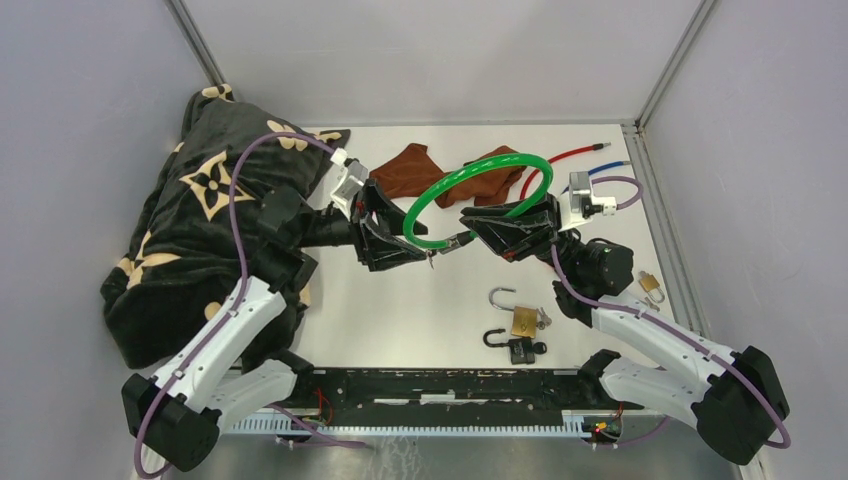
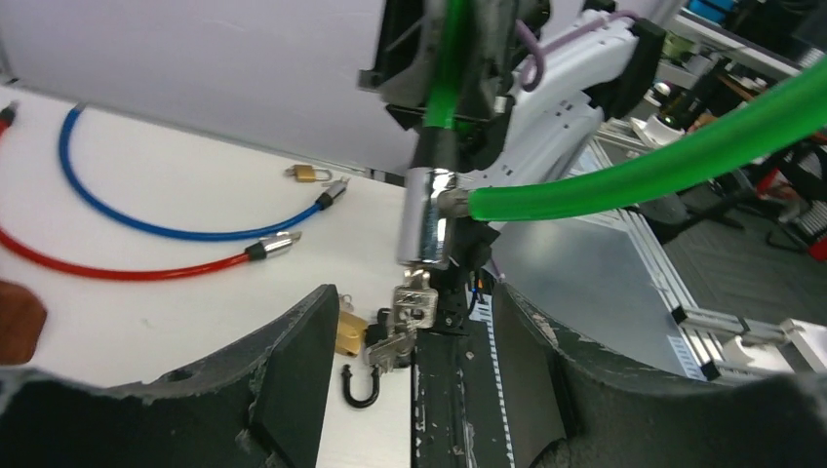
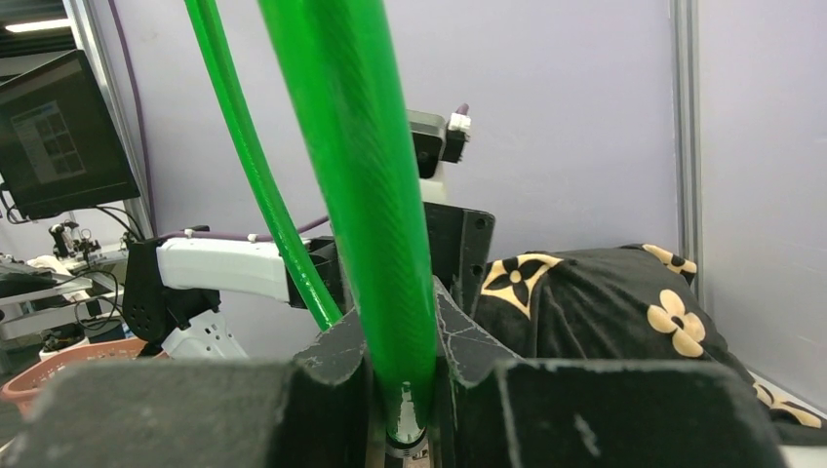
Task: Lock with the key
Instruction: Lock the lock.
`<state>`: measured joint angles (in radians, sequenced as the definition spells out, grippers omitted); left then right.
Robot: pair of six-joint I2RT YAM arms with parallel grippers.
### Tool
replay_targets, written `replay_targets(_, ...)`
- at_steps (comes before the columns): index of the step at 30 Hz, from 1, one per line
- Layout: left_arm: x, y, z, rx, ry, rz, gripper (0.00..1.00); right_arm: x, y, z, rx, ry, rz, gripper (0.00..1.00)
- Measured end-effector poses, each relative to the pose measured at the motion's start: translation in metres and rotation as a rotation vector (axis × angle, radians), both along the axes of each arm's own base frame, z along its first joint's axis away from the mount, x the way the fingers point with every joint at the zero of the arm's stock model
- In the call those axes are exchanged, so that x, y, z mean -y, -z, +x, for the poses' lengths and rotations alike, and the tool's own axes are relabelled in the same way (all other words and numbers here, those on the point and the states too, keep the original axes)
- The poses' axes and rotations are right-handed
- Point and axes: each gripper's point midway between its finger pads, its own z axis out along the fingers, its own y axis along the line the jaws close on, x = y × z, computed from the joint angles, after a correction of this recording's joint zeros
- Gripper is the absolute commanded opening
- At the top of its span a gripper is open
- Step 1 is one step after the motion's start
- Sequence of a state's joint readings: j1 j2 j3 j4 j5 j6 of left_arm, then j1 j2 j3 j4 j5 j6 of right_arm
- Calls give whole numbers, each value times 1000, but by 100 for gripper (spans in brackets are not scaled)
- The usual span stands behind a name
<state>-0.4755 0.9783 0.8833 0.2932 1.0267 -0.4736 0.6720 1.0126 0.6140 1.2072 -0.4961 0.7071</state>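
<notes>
The right tool is pressed together on the green cable lock and holds it in the air above the middle of the bench. The cable makes a big loop that rises toward the far edge. At the low end of the loop there is the chrome lock barrel, and a small bunch of keys hangs down from its bottom end.

The left tool faces it from the left side. Its two fingers are spread, and the keys hang in the gap between them. I see no finger touching the keys.

On the bench, near the near edge and a little to the right, lies a brass padlock with its shackle open, and just beside it a black padlock. A smaller brass padlock lies by the right edge. A red cable and a blue cable lie in the far right corner. A brown cloth lies along the far edge. A black blanket with gold flowers covers the left side.
</notes>
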Motion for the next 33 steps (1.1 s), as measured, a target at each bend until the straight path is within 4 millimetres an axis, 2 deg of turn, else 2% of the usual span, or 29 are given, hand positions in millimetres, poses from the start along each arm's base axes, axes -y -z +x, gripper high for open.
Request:
replay_targets(5, 6, -6, -24, 30, 121, -21, 63, 0, 1, 1, 1, 3, -3, 0)
replay_targets(13, 15, 17, -14, -53, 118, 4, 64, 0, 1, 1, 1, 3, -4, 0)
replay_targets(17, 16, 19, -11, -72, 108, 6, 57, 0, 1, 0, 1, 3, -4, 0)
replay_targets(21, 18, 18, -13, -64, 117, 2, 54, 0, 1, 0, 1, 3, -3, 0)
replay_targets(28, 21, 12, -28, -17, 184, -11, 27, 0, 0, 0, -2, -5, 2, 0)
replay_targets(31, 20, 11, -30, -8, 194, -13, 10, 0, -1, -1, -3, -11, 6, 0)
replay_targets(33, 20, 12, -30, -10, 197, -11, 5, 0, -1, -3, -1, -16, 5, 0)
